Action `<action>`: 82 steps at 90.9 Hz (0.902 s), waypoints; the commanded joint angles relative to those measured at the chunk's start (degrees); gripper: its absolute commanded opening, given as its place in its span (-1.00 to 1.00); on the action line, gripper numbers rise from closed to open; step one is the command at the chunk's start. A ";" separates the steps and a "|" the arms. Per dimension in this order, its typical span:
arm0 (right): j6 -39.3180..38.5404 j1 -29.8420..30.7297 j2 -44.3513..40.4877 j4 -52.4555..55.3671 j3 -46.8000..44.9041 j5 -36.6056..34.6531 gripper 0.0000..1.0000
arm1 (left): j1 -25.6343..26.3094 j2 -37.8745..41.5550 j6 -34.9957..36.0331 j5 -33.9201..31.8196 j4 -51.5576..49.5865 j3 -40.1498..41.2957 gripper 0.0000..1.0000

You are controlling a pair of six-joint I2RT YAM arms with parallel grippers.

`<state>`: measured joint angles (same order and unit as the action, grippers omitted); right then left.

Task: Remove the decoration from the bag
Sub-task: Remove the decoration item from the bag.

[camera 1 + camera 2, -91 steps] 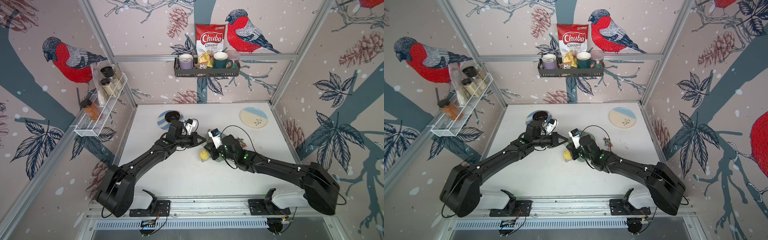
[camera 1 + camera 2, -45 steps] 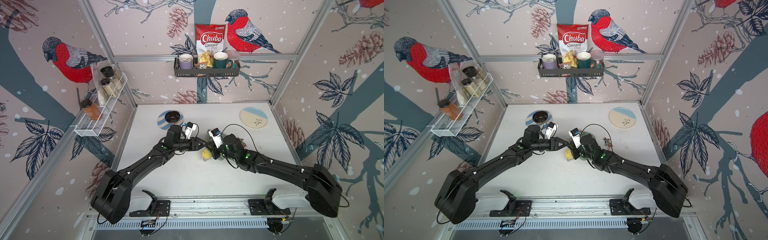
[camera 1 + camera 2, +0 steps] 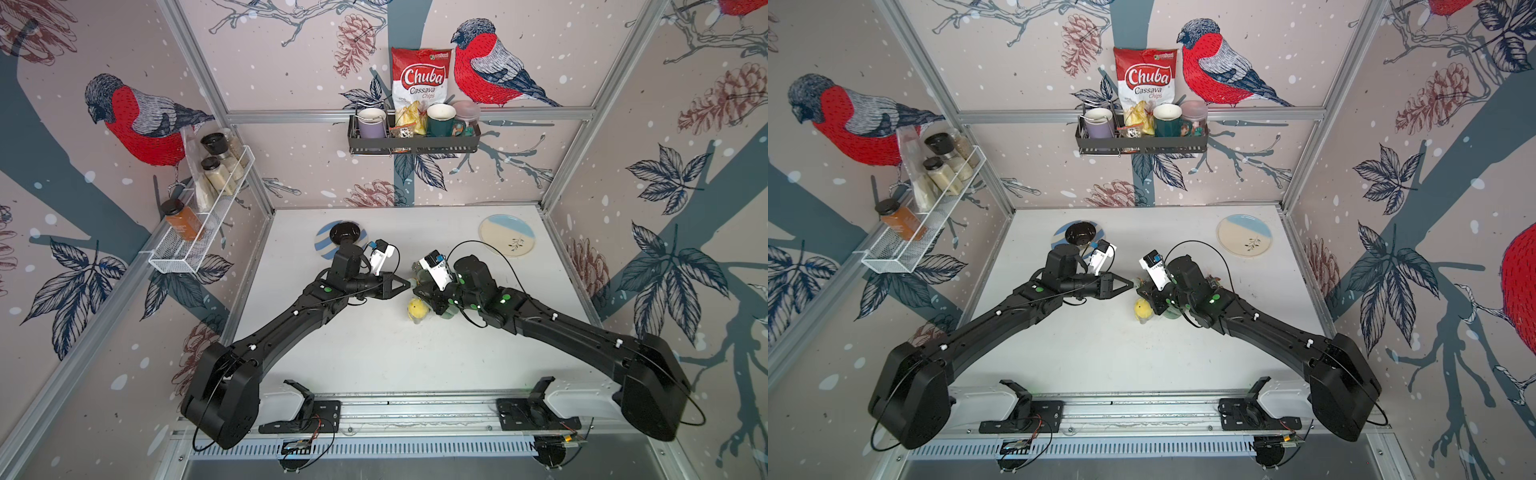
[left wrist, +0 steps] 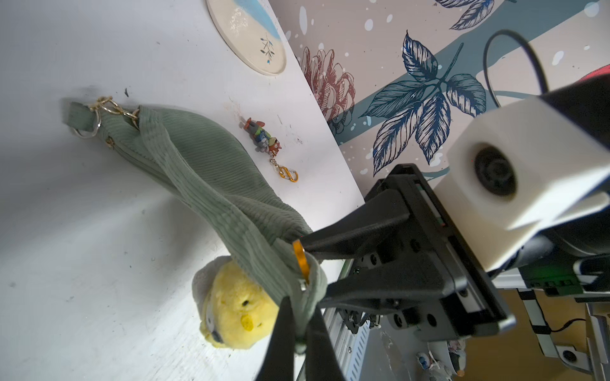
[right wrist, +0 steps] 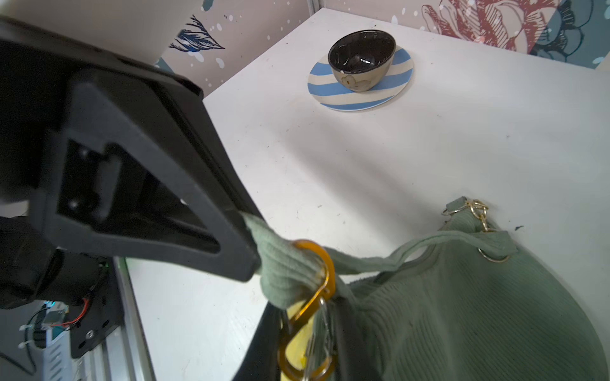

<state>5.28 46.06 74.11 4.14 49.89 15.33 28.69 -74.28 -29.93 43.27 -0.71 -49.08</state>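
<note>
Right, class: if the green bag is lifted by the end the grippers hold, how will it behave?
Probably floppy: the bag drapes from its pinched end to the table. Likely light: its ribbed fabric looks thin, flat. The yellow plush on the orange clip would probably dangle.

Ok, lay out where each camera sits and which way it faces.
Top views: high over the front rail, looking down at the table and back wall; left arm and right arm show whole.
Left wrist: on the left arm, looking along the left gripper at the bag; its own fingertips show.
Right wrist: on the right arm, looking along the right gripper at the orange clip; its own fingers show.
Shared: both wrist views show the bag, the clip and the opposite gripper.
</note>
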 commanded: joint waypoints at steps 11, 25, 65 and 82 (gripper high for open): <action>-6.46 0.22 3.39 14.75 6.36 4.64 -1.00 | 0.47 -0.20 4.44 -0.97 -7.32 -3.55 -1.00; -7.36 0.33 2.45 12.97 5.67 5.68 -1.00 | 0.49 -1.41 5.08 -2.20 -10.40 -4.54 -1.00; -2.37 1.18 6.20 14.62 8.63 0.73 -1.00 | 2.51 -1.63 3.33 -4.51 -9.51 -3.71 -1.00; -1.15 1.92 7.64 16.76 10.64 -3.23 -1.00 | 2.60 -1.31 3.09 -4.98 -9.40 -3.89 -1.00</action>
<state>2.02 47.72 81.10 19.84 59.27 15.27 30.98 -75.99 -26.76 38.30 -12.01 -52.82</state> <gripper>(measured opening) 0.190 0.055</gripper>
